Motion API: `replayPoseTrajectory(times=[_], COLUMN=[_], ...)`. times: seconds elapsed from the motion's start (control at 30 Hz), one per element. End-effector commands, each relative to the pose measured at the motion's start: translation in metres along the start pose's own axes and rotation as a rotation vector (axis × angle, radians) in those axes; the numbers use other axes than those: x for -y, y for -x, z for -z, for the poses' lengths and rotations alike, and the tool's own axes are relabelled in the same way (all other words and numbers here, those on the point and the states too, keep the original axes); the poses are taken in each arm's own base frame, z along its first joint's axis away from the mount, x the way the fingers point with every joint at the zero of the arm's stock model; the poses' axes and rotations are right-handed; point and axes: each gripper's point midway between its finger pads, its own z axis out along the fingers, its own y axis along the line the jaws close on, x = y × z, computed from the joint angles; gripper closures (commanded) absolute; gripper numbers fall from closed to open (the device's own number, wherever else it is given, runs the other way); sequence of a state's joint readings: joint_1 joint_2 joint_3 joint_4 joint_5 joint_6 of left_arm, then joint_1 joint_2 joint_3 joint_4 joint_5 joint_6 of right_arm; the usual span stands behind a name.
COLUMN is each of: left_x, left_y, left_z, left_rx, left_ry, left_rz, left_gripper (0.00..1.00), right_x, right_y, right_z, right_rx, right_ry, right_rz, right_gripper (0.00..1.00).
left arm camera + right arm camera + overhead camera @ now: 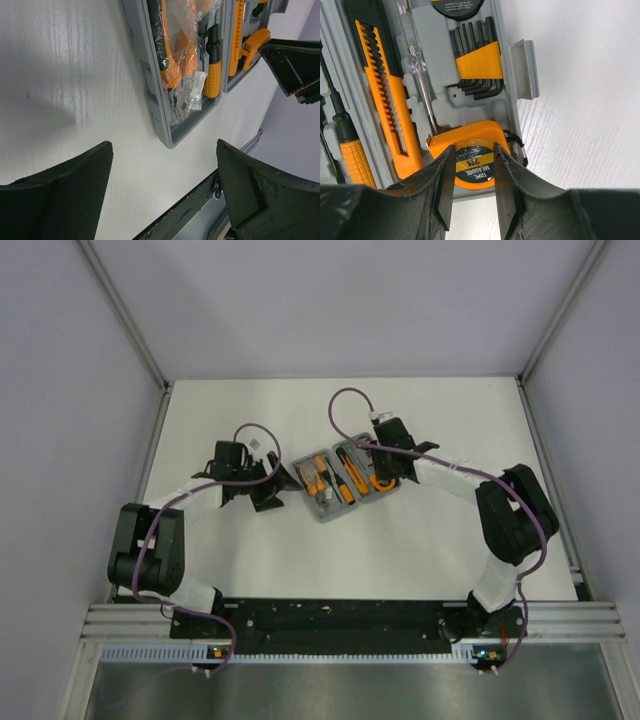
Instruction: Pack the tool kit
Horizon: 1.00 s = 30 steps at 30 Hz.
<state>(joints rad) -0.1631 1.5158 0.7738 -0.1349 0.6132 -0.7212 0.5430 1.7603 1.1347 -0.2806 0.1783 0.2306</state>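
Two arms flank the grey hinged case [345, 480], which lies open at the middle of the white worktop [300, 550]. The left gripper [270, 485] hovers just beside the case's left edge, its fingers [65, 195] spread wide and holding nothing. The right gripper [474, 150] is over the right half of the case, its fingers [442, 185] drawn in to a narrow gap above the orange tape measure [465, 137], which sits in its corner slot. Whether they touch it cannot be told. Seated beside it are an orange utility knife [385, 95], a clear-handled tester [415, 55] and a rack of hex keys [475, 60]. In the left half are bagged pliers [172, 50] and an orange-and-black screwdriver [212, 75].
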Motion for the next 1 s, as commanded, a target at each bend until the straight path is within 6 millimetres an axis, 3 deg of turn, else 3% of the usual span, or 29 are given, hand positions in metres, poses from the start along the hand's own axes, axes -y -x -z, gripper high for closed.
replayPoseTrajectory(times=[0.0,0.37,0.5,0.67,0.87,0.97], left_x=[0.005,0.004,0.003,0.006,0.005,-0.001], left_y=[0.001,0.002,0.003,0.010,0.027,0.034], left_z=[-0.008,-0.015,-0.015,-0.018,-0.030,-0.038], left_rx=[-0.006,-0.012,-0.007,0.006,0.051,0.076], left_ry=[-0.021,0.003,0.006,0.011,0.061,0.116], left_rz=[-0.016,-0.018,-0.019,-0.026,-0.045,-0.058], left_gripper=[0.13,0.14,0.14,0.14,0.14,0.14], right_x=[0.016,0.023,0.023,0.022,0.010,0.003], right_y=[-0.084,-0.120,-0.119,-0.083,-0.018,0.002], right_z=[-0.012,-0.019,-0.017,-0.007,0.009,0.015], right_rx=[-0.285,-0.422,-0.414,-0.297,-0.105,-0.047], right_ry=[-0.093,-0.157,-0.165,-0.165,-0.101,-0.052], right_rz=[0.042,0.006,-0.026,-0.049,-0.044,-0.012], right_gripper=[0.66,0.67,0.68,0.66,0.53,0.44])
